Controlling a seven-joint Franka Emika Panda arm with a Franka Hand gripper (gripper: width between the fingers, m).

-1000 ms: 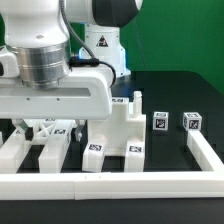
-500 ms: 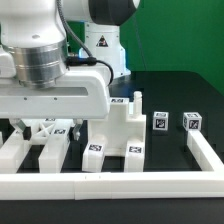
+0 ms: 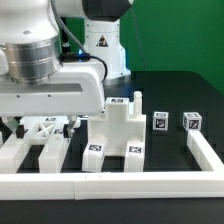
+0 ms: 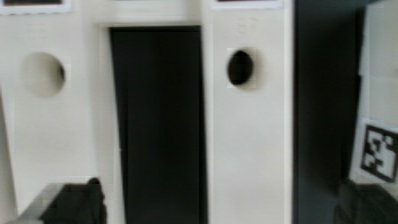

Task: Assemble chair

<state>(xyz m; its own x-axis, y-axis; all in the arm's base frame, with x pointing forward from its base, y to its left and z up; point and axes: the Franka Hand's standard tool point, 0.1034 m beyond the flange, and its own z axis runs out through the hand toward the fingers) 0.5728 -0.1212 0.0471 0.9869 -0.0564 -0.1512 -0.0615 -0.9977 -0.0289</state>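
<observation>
White plastic chair pieces lie apart on the black desk. A low white border rail runs along the near edge and turns back on the exterior view's right, closing them in.

In the middle stands the stepped block, tallest at its centre, with small black-and-white tags on its two lower front faces. On the exterior view's right of it sit two small tagged pieces, one just beside the block and the other near the rail, apart from each other. On the exterior view's left, long flat bars lie side by side with dark gaps between them, their near ends against the rail.

The arm fills the upper part of the exterior view's left, and its broad white hand hangs low over those bars. The wrist view looks straight down on two of the bars, each with an oval hole, parallel with a dark strip of desk between them. A tag shows at the edge.

The fingers stand spread wide and hold nothing. Only one dark tip shows clearly in the wrist view, apparently just above a bar rather than touching it, though the blur makes that hard to judge. The robot's base stands behind the block.
</observation>
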